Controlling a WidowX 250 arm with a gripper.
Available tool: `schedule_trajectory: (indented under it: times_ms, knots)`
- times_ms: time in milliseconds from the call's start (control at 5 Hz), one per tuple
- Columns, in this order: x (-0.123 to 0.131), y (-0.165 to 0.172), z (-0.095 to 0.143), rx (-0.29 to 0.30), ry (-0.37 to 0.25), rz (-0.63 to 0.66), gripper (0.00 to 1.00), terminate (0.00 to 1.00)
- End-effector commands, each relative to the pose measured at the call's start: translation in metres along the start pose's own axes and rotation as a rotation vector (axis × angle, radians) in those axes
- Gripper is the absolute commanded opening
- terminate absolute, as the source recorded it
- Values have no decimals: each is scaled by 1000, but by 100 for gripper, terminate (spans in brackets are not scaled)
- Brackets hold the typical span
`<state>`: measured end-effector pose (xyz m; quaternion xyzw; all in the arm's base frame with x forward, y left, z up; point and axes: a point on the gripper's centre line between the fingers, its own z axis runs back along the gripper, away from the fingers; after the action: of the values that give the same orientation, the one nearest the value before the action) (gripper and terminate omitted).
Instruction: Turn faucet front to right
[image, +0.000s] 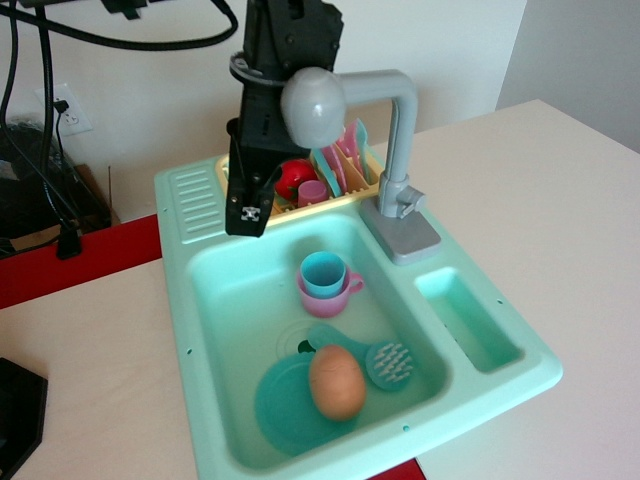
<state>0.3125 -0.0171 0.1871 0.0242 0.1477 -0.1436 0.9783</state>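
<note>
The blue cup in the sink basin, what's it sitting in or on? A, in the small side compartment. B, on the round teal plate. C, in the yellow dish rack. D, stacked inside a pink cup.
D: the blue cup is nested in the pink cup, whose handle shows at the right, in the middle of the basin, apart from the teal plate.

Pale table (560, 200), mint toy sink (205, 330) on it

A pale wooden table (560, 230) fills the near and right side, evenly lit. Behind stands a white wall (150, 70) — a power outlet (70, 112) at far left, black cables (45, 130) hanging by it — above a red surface (70, 270).
</note>
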Motion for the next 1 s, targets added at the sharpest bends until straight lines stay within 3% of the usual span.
schedule_trajectory:
  times_ms: [0, 400, 800]
  knots:
    - [-30, 29, 1, 21, -39, 136, 100, 0]
    - [-65, 63, 6, -21, -70, 237, 100, 0]
    - [-91, 39, 11, -52, -112, 220, 100, 0]
